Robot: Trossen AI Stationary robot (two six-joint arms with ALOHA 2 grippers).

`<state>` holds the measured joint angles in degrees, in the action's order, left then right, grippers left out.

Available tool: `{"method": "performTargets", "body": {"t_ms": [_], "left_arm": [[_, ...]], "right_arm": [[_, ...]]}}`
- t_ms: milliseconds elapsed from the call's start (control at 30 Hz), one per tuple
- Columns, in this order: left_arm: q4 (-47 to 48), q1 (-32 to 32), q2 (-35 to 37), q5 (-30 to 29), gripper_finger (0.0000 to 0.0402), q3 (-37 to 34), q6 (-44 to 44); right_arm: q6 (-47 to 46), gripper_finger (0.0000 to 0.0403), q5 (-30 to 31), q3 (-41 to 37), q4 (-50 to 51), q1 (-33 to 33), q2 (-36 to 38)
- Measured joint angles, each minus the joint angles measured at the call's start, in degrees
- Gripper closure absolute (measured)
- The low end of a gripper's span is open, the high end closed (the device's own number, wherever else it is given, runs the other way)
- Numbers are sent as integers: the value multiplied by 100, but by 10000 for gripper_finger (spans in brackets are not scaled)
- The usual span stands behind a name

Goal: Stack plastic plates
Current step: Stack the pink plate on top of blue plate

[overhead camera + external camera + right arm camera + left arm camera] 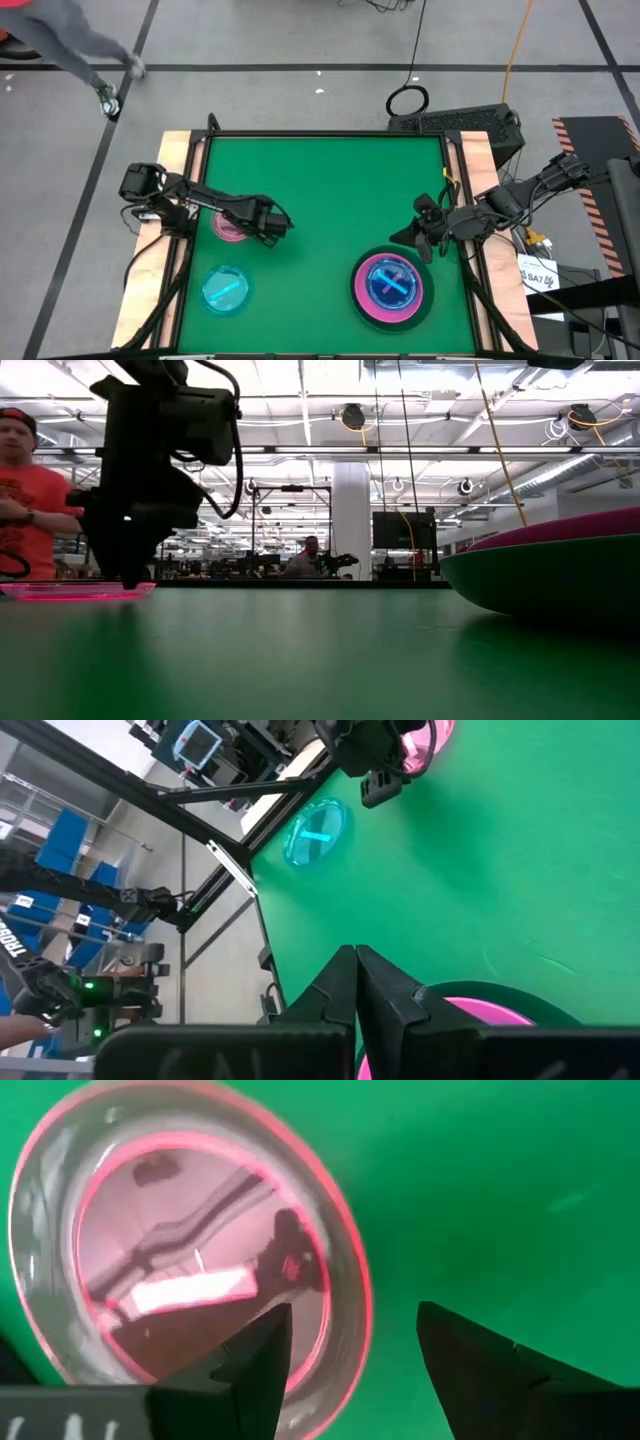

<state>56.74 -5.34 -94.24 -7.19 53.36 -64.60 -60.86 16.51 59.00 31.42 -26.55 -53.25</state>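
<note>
A small translucent pink plate [228, 226] lies flat on the green table [330, 190] at the left. My left gripper [350, 1320] points down at it, open. One finger is over the plate's inside and the other stands over the green beyond the plate's right rim [352, 1280]. A translucent cyan plate [225, 288] lies nearer the front edge. At the right front a dark plate [428, 305] carries an opaque pink plate [360, 296] with a cyan one [392, 282] on top. My right gripper [425, 236] hangs shut above the far side of that stack. My left gripper comes from above with its fingers on either side of the pink plate's right rim. In the low view its tips [125, 578] reach down to the plate's level. Whether a finger touches the plate, I cannot tell.
Black frame rails [200, 170] and wooden strips [172, 150] line the table's sides. The middle of the green surface lies between the two arms. A person [25, 490] stands beyond the table's far left, and a large black box lies off the far right corner.
</note>
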Motion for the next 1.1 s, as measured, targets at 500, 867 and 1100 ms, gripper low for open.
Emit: {"method": "performTargets", "body": {"t_ms": [500, 867, 1100], "left_arm": [[-140, -52, -455, -234, 284, 22, 345], [-98, -79, -517, -200, 366, 171, 629], [282, -76, -518, -206, 394, 679, 877]], "right_arm": [[6, 403, 13, 0, 5, 1, -11], [90, 403, 2, -2, 7, 0, -11], [175, 403, -2, 0, 7, 0, -11]]}}
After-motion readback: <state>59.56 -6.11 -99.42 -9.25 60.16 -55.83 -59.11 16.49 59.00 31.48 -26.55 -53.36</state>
